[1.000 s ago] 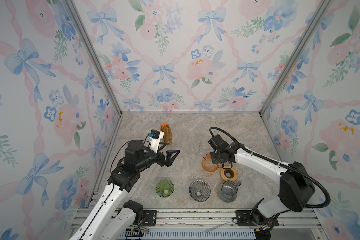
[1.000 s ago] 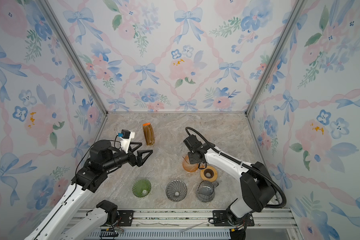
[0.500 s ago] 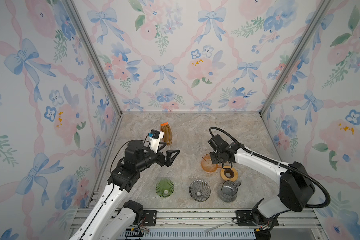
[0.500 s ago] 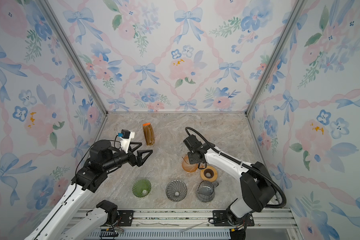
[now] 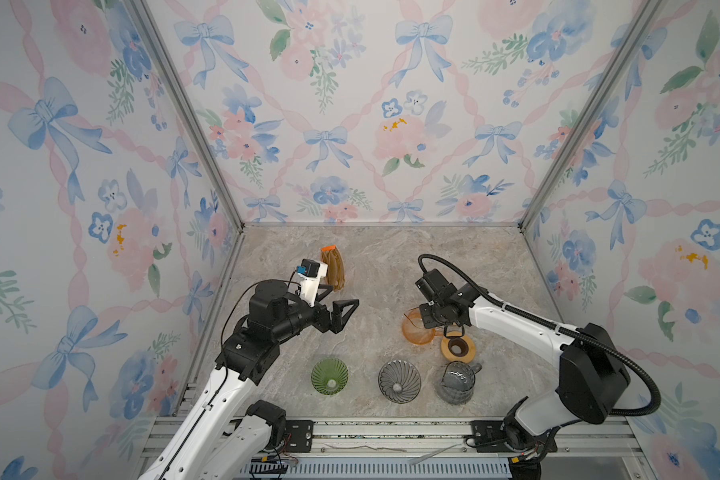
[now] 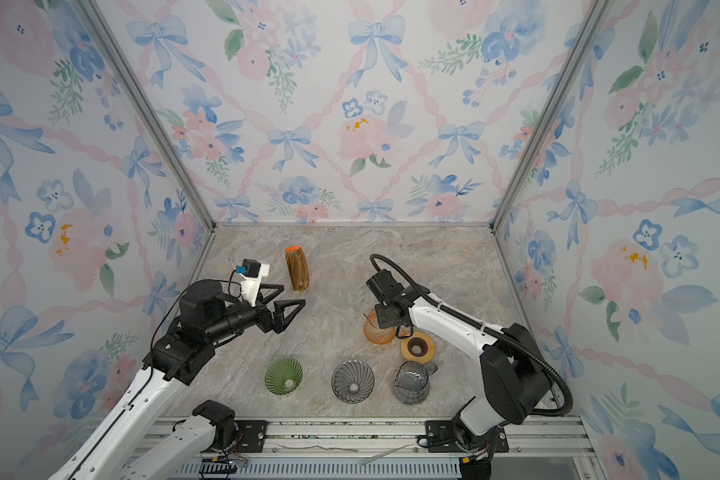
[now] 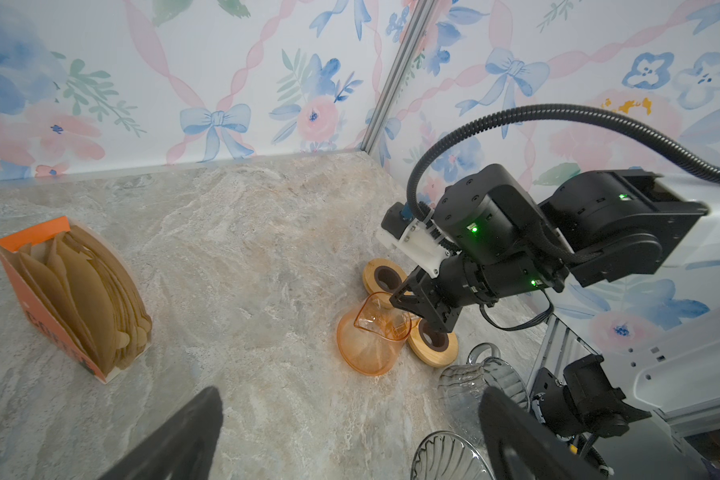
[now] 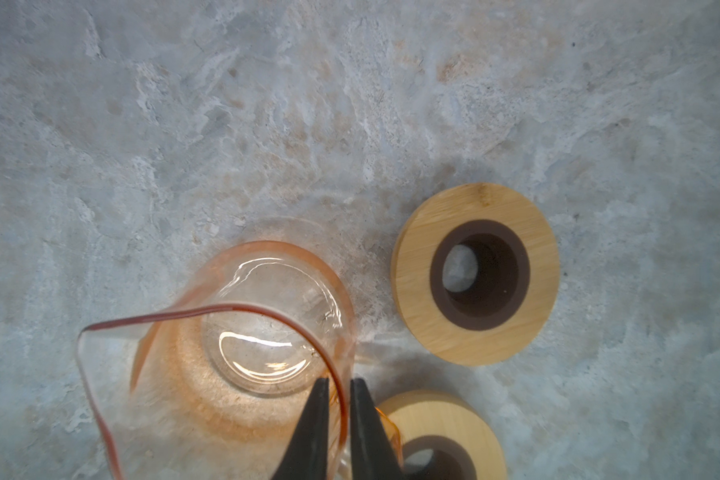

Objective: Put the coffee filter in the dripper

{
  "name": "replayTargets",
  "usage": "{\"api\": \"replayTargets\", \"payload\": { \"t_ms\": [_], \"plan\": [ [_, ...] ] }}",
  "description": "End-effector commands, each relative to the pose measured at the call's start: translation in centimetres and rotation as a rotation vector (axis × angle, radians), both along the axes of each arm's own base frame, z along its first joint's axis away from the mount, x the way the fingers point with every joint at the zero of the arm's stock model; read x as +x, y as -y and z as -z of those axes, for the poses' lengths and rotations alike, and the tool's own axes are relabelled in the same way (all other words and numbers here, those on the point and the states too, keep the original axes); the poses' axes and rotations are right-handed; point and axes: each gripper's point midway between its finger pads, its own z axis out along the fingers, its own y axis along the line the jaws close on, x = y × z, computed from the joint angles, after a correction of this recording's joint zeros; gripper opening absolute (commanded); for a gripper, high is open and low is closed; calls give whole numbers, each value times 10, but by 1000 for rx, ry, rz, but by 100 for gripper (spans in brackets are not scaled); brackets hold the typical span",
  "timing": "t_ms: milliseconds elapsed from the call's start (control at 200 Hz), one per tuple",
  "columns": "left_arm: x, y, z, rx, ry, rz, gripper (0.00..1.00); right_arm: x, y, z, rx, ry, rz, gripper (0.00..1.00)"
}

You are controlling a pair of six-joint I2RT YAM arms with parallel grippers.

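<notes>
Reads as pre-pick: no filter out yet. Starting left: filters (image 5: 334,270) packed upright in orange box (image 7: 30,303), back-left on desk (image 5: 412,257). Just beside that, left end effector (image 5: 338,300) spread fully, holding nothing, hovering above desk, aimed toward the middle rather than at the box. Front row next: green dripper (image 5: 329,376) and grey dripper (image 5: 399,380), both mouth-up and empty, then glass jug (image 5: 454,381). Further right, right end effector (image 8: 337,386) pinched tight on rim of orange vessel (image 5: 417,330), with wood rings (image 8: 474,274) just beside. Vessel sits flat on desk, not tipped, but can't tell whether it is the dripper meant. Judging from that: right side staging or steadying the receiver, left side due to fetch. Next move calls for swinging left end effector over to the box and closing on a single sheet's top edge. Thin paper, tightly stacked, so likely to drag neighbours. Then lifting clear and lowering point-down into an open cone. Worth keeping the right grip steady: glass rim, narrow pinch, easy to slip.
</notes>
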Motion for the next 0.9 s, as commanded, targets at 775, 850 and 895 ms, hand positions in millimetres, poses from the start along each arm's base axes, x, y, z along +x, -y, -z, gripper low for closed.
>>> {"api": "replayTargets", "payload": {
  "t_ms": [775,850,895],
  "plan": [
    [2,16,-1,-27,-16,68,98,-8,2,-24,88,68,28,22],
    [4,23,-1,-28,-32,87,98,-10,5,-33,114,93,31,25],
    [6,27,-1,-23,-40,94,98,-11,7,-37,134,101,36,26]
  ]
}}
